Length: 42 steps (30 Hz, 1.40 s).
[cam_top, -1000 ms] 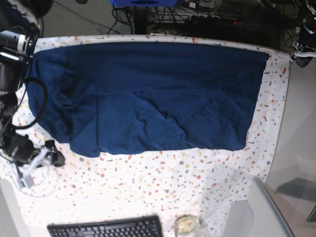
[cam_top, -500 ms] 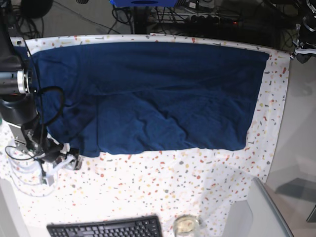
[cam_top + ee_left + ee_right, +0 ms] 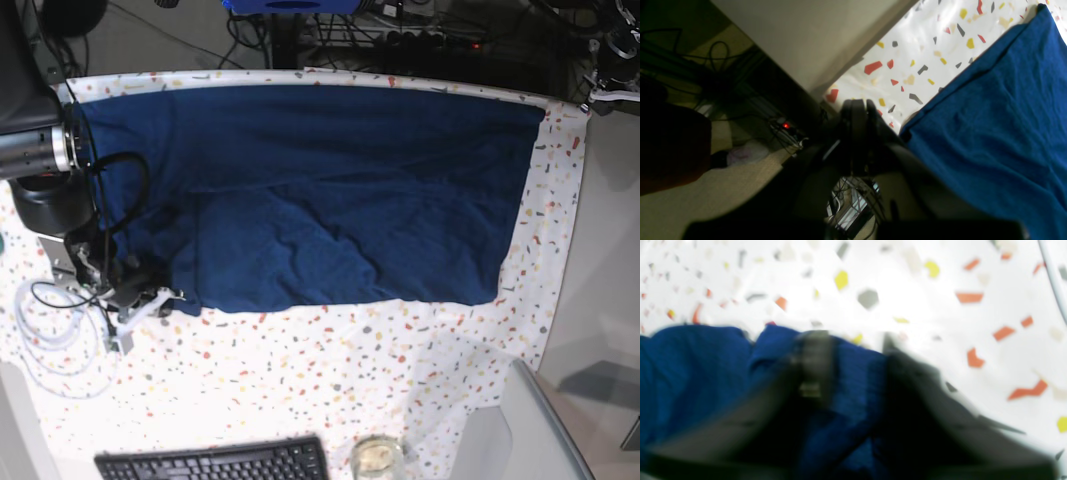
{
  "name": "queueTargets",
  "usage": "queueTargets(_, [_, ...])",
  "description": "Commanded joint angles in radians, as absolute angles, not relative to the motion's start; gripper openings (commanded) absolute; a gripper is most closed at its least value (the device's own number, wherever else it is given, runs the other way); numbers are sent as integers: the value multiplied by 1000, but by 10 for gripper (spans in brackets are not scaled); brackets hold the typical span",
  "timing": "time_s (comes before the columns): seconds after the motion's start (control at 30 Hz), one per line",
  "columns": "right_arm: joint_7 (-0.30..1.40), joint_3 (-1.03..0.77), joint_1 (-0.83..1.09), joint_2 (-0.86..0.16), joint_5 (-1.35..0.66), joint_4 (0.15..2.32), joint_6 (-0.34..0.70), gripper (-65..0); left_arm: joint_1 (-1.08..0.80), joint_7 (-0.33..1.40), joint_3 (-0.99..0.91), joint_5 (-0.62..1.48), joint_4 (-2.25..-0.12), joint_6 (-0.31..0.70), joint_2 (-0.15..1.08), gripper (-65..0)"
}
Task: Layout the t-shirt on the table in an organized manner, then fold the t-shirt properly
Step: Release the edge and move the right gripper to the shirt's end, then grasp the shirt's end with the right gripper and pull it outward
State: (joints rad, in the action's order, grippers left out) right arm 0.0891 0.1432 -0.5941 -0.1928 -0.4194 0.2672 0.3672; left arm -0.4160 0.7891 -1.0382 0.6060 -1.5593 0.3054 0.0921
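The t-shirt [image 3: 330,190] lies spread across the far half of the table [image 3: 420,370], roughly flat but wrinkled through the middle, its near hem running straight from left to right. At the near-left corner of the cloth, the right gripper [image 3: 150,297] sits low on the table. In the right wrist view, though blurred, blue fabric fills the gap between its two fingers, and the jaws are closing on the t-shirt's edge [image 3: 853,373]. Taking that corner makes sense: the left part is the most bunched, and a pull there would draw it out.

The left gripper [image 3: 858,110] hangs off the table's far-right corner, beside the t-shirt's corner [image 3: 907,133] but not touching it. Its jaws are together and empty, apparently parked out of the way.

A keyboard [image 3: 215,462] and a glass [image 3: 378,456] sit at the near edge, well apart from the cloth.
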Motion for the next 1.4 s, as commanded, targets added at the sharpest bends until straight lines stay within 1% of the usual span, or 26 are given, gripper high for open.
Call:
queueTargets(0.0, [85, 137, -630, -205, -430, 283, 375, -650, -423, 768, -1044, 616, -1573, 308, 111, -650])
queueTargets(0.07, [113, 136, -627, -206, -432, 323, 374, -639, -423, 768, -1044, 616, -1573, 308, 111, -650])
queueTargets(0.1, [128, 136, -618, -209, -433, 355, 374, -617, -423, 768, -1041, 616, -1575, 308, 111, -650])
queueTargets(0.17, [162, 134, -582, -211, -435, 438, 374, -645, -421, 768, -1040, 616, -1577, 308, 110, -650])
queueTargets(0.2, [186, 134, -562, -213, -435, 493, 369, -650, -421, 768, -1040, 616, -1577, 308, 110, -650])
queueTargets(0.33, [300, 131, -469, -237, -437, 710, 364, -650, -421, 768, -1040, 616, -1575, 308, 110, -650])
queueTargets(0.53, [435, 4, -311, -237, -437, 992, 369, -650, -420, 768, -1040, 616, -1570, 308, 111, -650])
queueTargets(0.63, [503, -27, -225, -236, -437, 1148, 374, -650, -420, 768, -1040, 616, -1570, 308, 111, -650])
queueTargets(0.77, [561, -28, -116, -216, -437, 1334, 374, -650, -404, 769, -1038, 613, -1570, 308, 110, -650])
queueTargets(0.9, [573, -28, 8, -191, -437, 1500, 366, -650, -394, 773, -1038, 611, -1569, 308, 108, -650])
queueTargets(1.03, [573, -30, 124, -186, -437, 1603, 366, -650, -394, 773, -1038, 611, -1569, 308, 108, -650])
queueTargets(1.13, [572, -30, 182, -186, -437, 1616, 366, -650, -394, 773, -1038, 611, -1569, 308, 108, -650])
queueTargets(1.37, [568, -30, 194, -188, -432, 1612, 366, -650, -394, 773, -1038, 615, -1569, 308, 108, -650])
